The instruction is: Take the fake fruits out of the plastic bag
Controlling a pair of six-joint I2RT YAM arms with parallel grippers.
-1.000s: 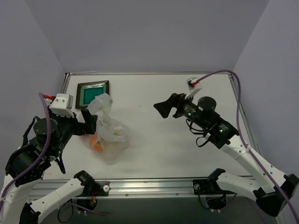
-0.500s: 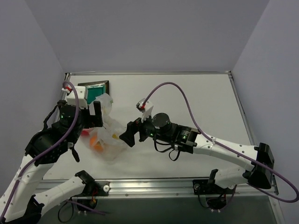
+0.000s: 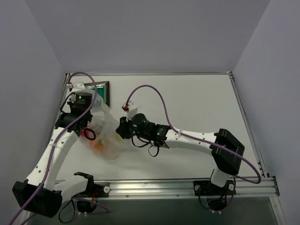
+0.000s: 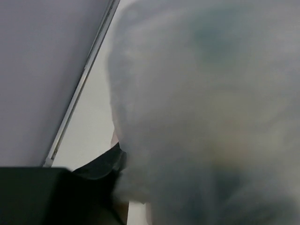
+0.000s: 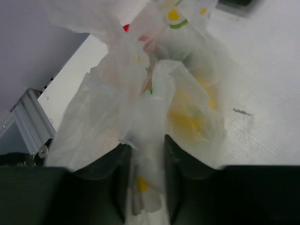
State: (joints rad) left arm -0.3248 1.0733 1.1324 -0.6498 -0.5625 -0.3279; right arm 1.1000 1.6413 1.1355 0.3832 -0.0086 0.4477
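Seen from above, a white desk (image 3: 201, 103) with two robot arms reaching in from its near edge, both meeting at one spot on the left.

At far left, the left gripper (image 3: 86, 126) presses against the left side of the plastic bag (image 3: 112, 137). Its wrist camera shows only a whitish blur of plastic and one dark finger (image 4: 101, 164) at the bag's edge, but this gripper is nearly shut.

Just behind it lies a dark-framed tray (image 3: 105, 93) with a teal centre, partly hidden by the arm.

The bag sits crumpled on the desk, near the front left. An orange fruit (image 3: 98, 146) shows through its lower left, and a yellow fruit (image 5: 187, 119) glows through the film in the right wrist view – both inside the bag.

On the bag's right side, the right gripper (image 3: 121, 131) has its fingers (image 5: 105, 171) pinched onto an upright fold of the plastic (the fold fills the gap between them).
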